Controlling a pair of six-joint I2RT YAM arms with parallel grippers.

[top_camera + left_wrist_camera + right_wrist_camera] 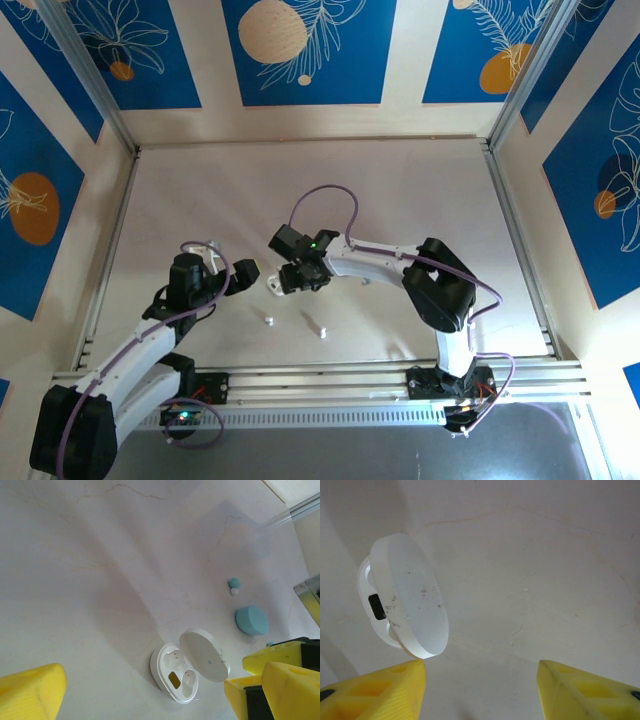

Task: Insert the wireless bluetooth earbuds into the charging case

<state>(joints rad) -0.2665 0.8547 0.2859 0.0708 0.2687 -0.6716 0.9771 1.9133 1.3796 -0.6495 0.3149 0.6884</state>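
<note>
The right gripper (481, 676) has its yellow fingers about half open. It holds nothing. The white case (376, 607) sits on the table (545, 570), just past the finger on the left of the right wrist view. Its lid (410, 595) stands up, open. From the left wrist view, both little pockets inside look empty.

The left gripper (247, 272) is open as wide as it goes. It holds nothing too. The white case lies between its fingers and a bit ahead of them.

Two white buds (268, 321) (320, 328) lie apart on the table, behind both sets of fingers, on the side of the arm bases. A blue bud (234, 583) lies far ahead of the left fingers, just past a shut blue case (251, 620).

The buds look tiny, light, hard and smooth. I think one could slip or pop away if pinched hard. A soft pinch across the round middle, with just the fingertips, seems best. The case looks light too, so it may slide when pushed. Its thin lid should be left alone.
</note>
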